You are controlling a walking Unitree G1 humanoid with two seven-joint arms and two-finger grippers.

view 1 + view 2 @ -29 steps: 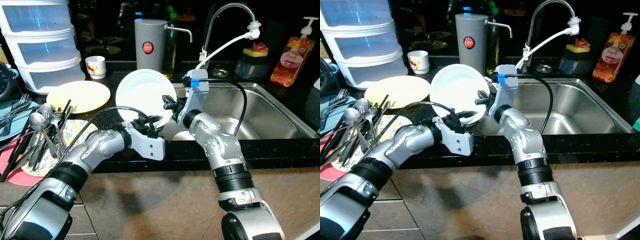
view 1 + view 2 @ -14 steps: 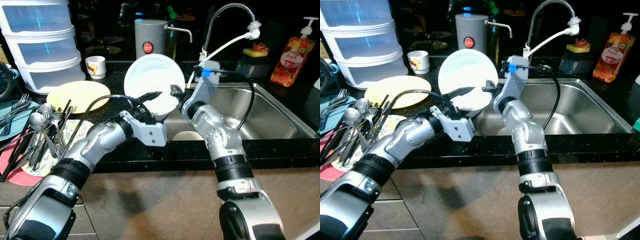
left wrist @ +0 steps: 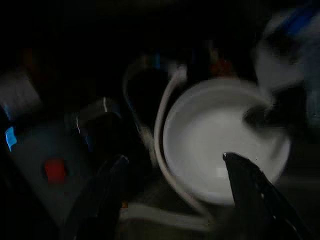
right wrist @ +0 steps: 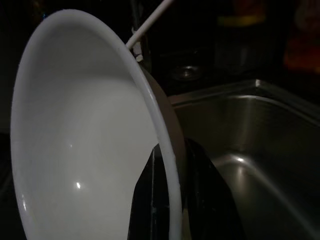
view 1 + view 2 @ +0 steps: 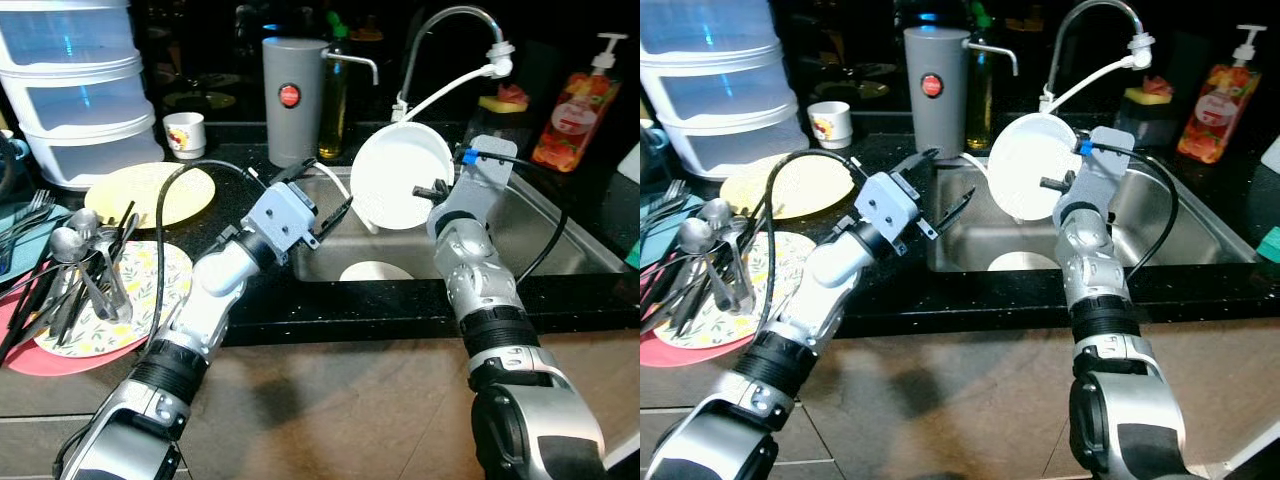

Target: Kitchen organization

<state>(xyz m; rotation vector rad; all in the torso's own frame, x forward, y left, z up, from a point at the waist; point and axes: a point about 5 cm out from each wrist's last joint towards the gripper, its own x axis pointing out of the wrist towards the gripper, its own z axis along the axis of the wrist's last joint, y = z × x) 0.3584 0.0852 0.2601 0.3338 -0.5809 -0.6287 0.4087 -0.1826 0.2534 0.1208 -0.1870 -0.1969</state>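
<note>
A white bowl (image 5: 400, 172) hangs tilted on edge above the left part of the steel sink (image 5: 565, 245). My right gripper (image 5: 427, 190) is shut on the bowl's rim; in the right wrist view the rim (image 4: 167, 165) is clamped between the two black fingers (image 4: 147, 200). My left gripper (image 5: 322, 190) is open just left of the bowl, over the sink's left edge, with nothing in it. In the left wrist view the bowl (image 3: 220, 140) lies ahead between the spread fingers (image 3: 252, 187). A second white dish (image 5: 375, 272) lies in the sink bottom.
A yellow plate (image 5: 150, 190), a small cup (image 5: 185, 135) and stacked plastic containers (image 5: 70, 90) stand on the left counter. Loose cutlery (image 5: 80, 270) lies over a patterned plate (image 5: 150, 290). A grey canister (image 5: 290, 100), the faucet (image 5: 450, 20) and a soap bottle (image 5: 568, 110) line the back.
The bowl has been lifted from the counter's edge and carried right over the sink in my right gripper. My left gripper has come off it and swung up, open.
</note>
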